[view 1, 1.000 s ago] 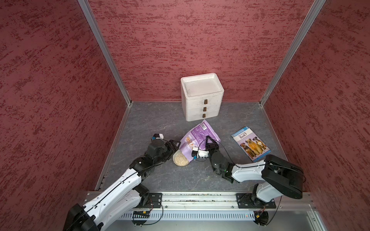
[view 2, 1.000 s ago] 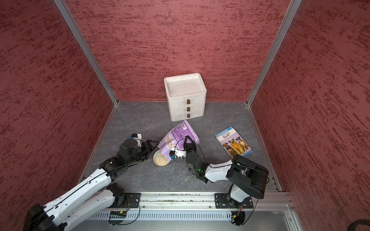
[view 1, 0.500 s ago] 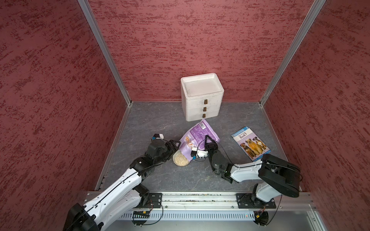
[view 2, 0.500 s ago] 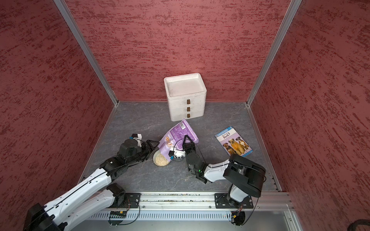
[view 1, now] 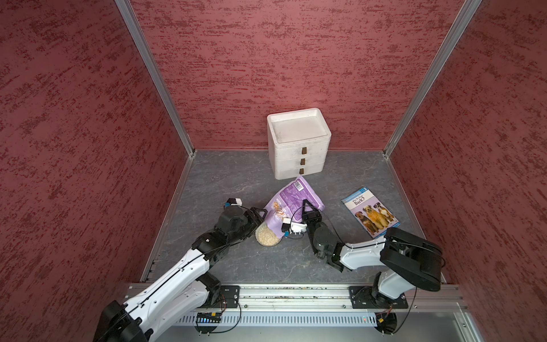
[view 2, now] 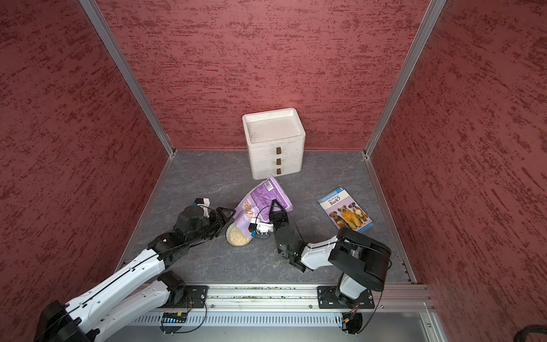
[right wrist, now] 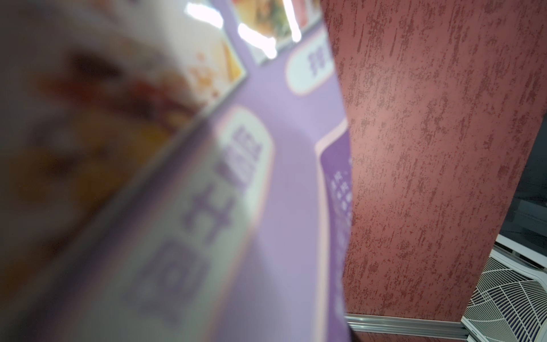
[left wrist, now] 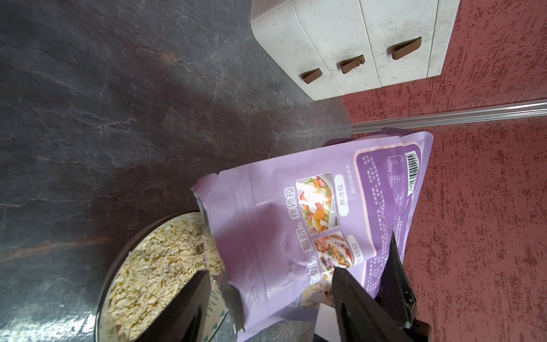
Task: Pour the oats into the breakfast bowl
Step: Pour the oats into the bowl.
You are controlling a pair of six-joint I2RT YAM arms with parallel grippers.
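The lilac pouch [view 1: 291, 197] [view 2: 263, 194] hangs tilted, barcode end up, with its open mouth down over the breakfast bowl [view 1: 258, 237] [view 2: 228, 237]. Pale oats [left wrist: 154, 266] fill the bowl [left wrist: 118, 260] and reach up to the pouch [left wrist: 266, 222] mouth. My right gripper [view 1: 305, 204] [view 2: 273, 204] is shut on the pouch's side edge; its wrist view shows the blurred pouch [right wrist: 281, 177] close up. My left gripper [view 1: 260, 213] [left wrist: 270, 271] stands open at the bowl's left. The pouch's lower mouth corner hangs between its fingers, one finger [left wrist: 189, 302] over the bowl.
A white foam drawer box [view 1: 299, 145] stands against the back wall, just behind the pouch. A dog-picture book [view 1: 370, 211] lies flat to the right of my right gripper. Red walls close in three sides, and a metal rail [view 1: 296, 291] runs along the front.
The right gripper and the pouch have shifted very slightly to the left. The left arm and the bowl have not moved.
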